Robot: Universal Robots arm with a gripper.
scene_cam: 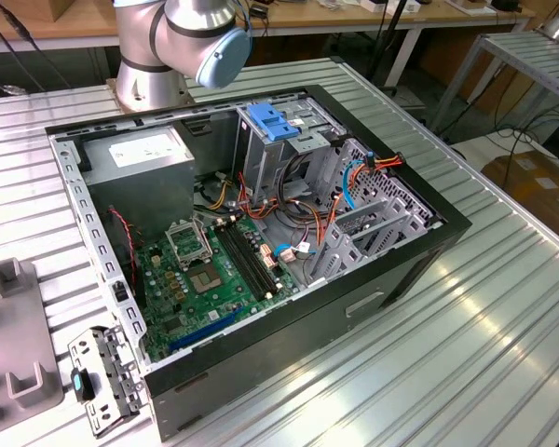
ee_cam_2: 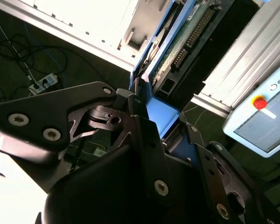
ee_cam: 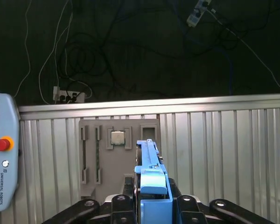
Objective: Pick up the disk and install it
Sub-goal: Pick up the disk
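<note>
Ribbed metal table [ee_cam: 224,149] lies beyond the gripper [ee_cam: 151,198], whose fingers are clamped on the disk [ee_cam: 148,156], its blue frame edge-on between them.

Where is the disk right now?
In both wrist views the disk is pinched between the fingers; the first wrist view shows it near the grey tray on the ribbed metal table.

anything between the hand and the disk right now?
Nothing visible. In the first wrist view the hand is shut on the disk, with one finger on each side of it.
</note>
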